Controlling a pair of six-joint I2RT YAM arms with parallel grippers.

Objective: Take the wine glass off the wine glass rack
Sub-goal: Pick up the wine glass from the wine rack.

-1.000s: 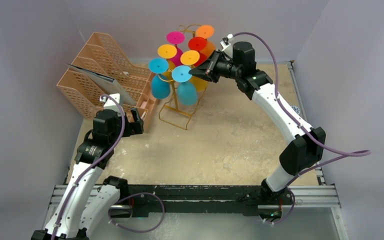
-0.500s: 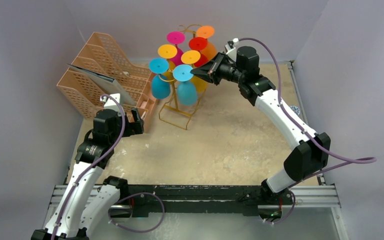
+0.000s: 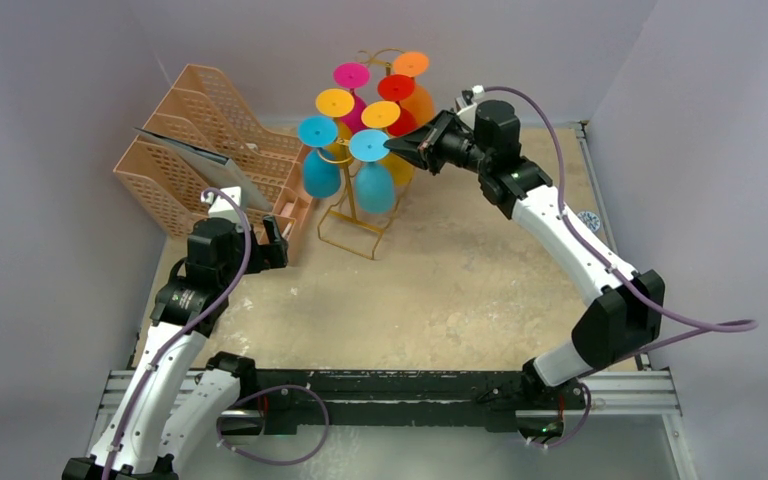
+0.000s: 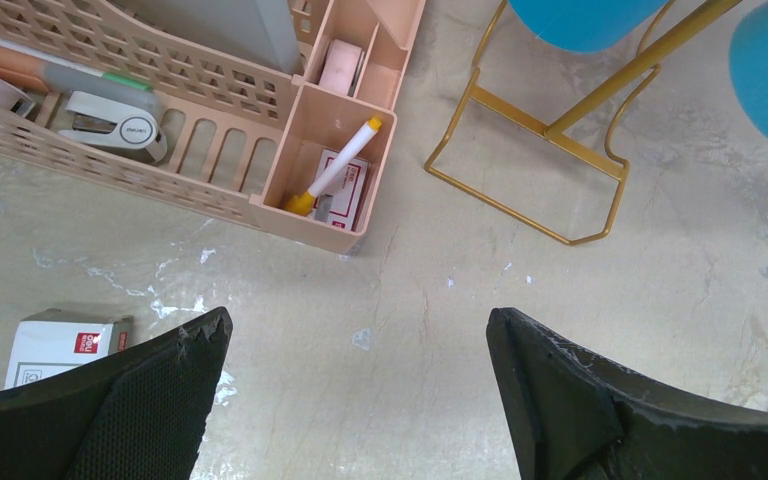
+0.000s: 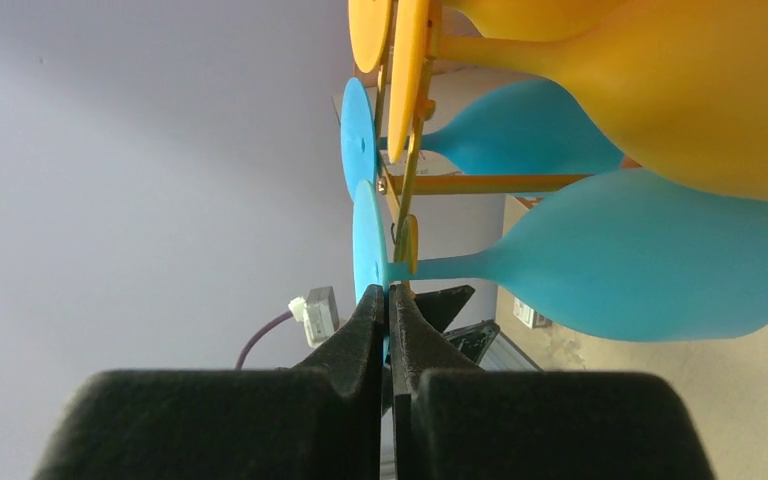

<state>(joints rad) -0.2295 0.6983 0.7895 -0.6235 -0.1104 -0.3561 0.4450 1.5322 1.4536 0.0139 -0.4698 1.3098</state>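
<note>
Blue wine glass [image 3: 372, 172] is hanging bowl-down from the wine glass rack [image 3: 352, 228], with its round foot facing up. In the top view it is occupying the 5 o'clock position of the cluster of glasses.

The right gripper [image 3: 393, 145] is reaching in from the 3 o'clock side of that foot. In the right wrist view its fingers [image 5: 360, 335] are pressing together on the thin rim of the foot, with no gap showing between the jaws apart from the blue edge. The stem and bowl [image 5: 650, 255] are extending away to 3 o'clock in that view.

A second blue glass [image 3: 318, 165] is hanging at 9 o'clock of the gripped one. Yellow glasses [image 3: 334, 102], a pink glass [image 3: 351, 75], a red glass [image 3: 396, 87] and an orange glass [image 3: 411, 63] are filling the hooks toward 12 o'clock.

The rack is standing at 12 o'clock on the table [image 3: 460, 280]. A peach organizer [image 3: 210, 130] is sitting at 10 o'clock, just beside the rack base.

The left gripper [image 3: 270, 243] is hovering at 8 o'clock of the rack, jaws spread wide and holding nothing. Its wrist view is showing a marker [image 4: 335, 175] and a stapler [image 4: 110, 115] inside the organizer.
</note>
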